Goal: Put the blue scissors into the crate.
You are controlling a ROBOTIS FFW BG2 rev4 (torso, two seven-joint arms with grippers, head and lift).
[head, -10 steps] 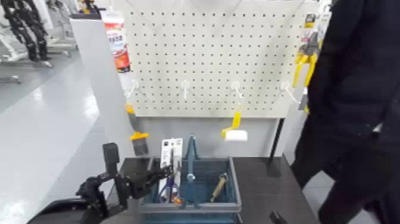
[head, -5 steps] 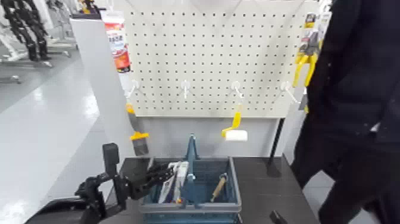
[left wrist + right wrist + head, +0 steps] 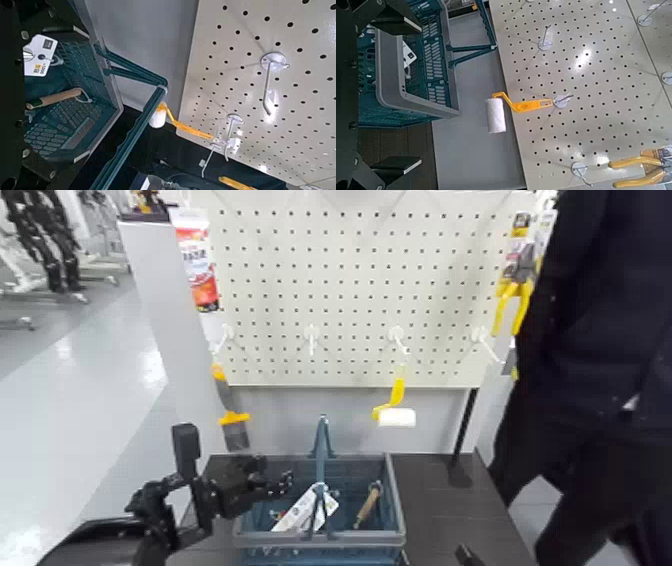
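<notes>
The blue scissors' white card point(image 3: 302, 510) lies tilted inside the left half of the blue-grey crate point(image 3: 392, 490), leaning by the upright central handle point(image 3: 320, 452). Its handles are hard to make out. My left gripper point(image 3: 276, 483) is open and empty, just over the crate's left rim, apart from the card. The left wrist view shows the card's end point(image 3: 40, 57) inside the crate point(image 3: 107, 83). A corner of the card point(image 3: 407, 55) shows in the right wrist view inside the crate point(image 3: 395, 79). My right gripper point(image 3: 464, 556) is parked low at the front right.
A wooden-handled tool point(image 3: 366, 504) lies in the crate's right half. A pegboard point(image 3: 360, 280) stands behind with a yellow paint roller point(image 3: 393, 405), a brush point(image 3: 232, 425) and yellow pliers point(image 3: 512, 295). A person in dark clothes point(image 3: 600, 370) stands at the right.
The card was held upright over the crate's left half by my left gripper, then tipped over. Now it lies in the crate, let go, and the gripper has drawn back slightly left.
</notes>
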